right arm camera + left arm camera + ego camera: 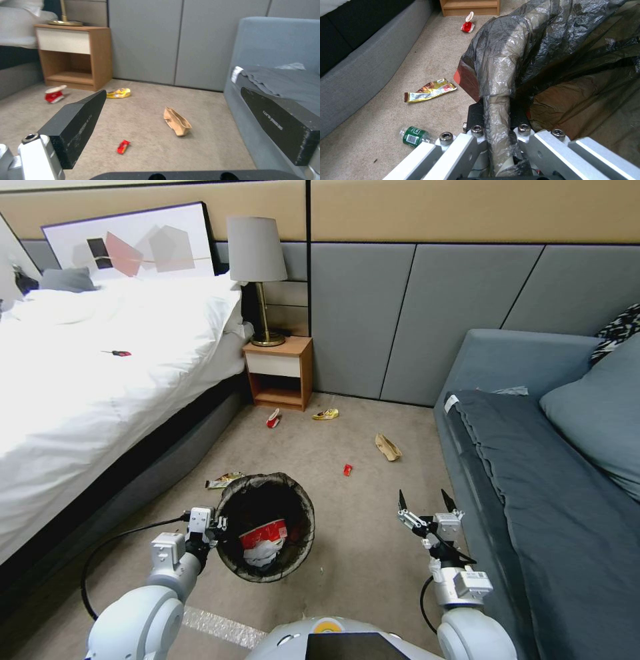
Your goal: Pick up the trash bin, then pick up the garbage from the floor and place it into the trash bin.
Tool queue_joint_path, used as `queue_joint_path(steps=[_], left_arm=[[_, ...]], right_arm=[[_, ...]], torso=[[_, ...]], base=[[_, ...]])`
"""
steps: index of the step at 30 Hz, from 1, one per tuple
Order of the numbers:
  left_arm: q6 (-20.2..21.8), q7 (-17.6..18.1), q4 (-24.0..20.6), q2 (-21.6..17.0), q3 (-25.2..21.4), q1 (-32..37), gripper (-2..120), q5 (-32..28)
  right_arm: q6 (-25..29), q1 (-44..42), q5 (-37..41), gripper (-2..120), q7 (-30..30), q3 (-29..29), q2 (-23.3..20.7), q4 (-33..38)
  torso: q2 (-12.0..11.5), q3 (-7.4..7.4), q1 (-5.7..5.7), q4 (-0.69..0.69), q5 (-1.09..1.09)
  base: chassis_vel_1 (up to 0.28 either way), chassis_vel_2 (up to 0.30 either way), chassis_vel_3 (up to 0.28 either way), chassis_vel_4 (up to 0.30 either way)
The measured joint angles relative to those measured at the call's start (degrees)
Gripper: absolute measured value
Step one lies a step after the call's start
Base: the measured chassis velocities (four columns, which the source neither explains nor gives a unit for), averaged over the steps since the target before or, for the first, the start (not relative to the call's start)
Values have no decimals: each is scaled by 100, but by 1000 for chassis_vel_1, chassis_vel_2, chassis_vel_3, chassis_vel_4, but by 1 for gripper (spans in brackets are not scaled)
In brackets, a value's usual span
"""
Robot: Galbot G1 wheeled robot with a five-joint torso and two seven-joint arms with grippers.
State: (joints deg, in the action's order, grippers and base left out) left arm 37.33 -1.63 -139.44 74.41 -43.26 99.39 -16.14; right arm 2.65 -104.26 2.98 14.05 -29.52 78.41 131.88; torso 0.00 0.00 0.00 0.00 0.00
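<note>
My left gripper (215, 527) is shut on the near-left rim of the trash bin (293, 500), pinching the black bag (496, 75) folded over it. A flat red packet (263, 532) and white tissue lie inside the bin. My right gripper (424, 501) hangs open and empty above the floor (360, 553) right of the bin. Garbage lies on the carpet: a shiny wrapper (430, 91), a green-labelled bottle (414, 135), a red-and-white piece (55, 94), a yellow wrapper (119, 93), a tan paper bag (176, 121) and a small red wrapper (123, 146).
A white bed (100, 373) with a grey base runs along the left. A blue-grey sofa (533, 480) lines the right. A wooden nightstand (280, 373) with a lamp stands against the back wall. Open carpet lies between bed and sofa.
</note>
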Motion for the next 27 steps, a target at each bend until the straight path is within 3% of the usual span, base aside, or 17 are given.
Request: queue_joint_path(steps=[27], left_arm=[[0, -5, -100, -1, -76, 15, 1, -16]], right_arm=[[-63, -36, -40, 100, 80, -62, 10, 13]], torso=[[0, 0, 0, 0, 0]], base=[[-13, 8, 12, -7]])
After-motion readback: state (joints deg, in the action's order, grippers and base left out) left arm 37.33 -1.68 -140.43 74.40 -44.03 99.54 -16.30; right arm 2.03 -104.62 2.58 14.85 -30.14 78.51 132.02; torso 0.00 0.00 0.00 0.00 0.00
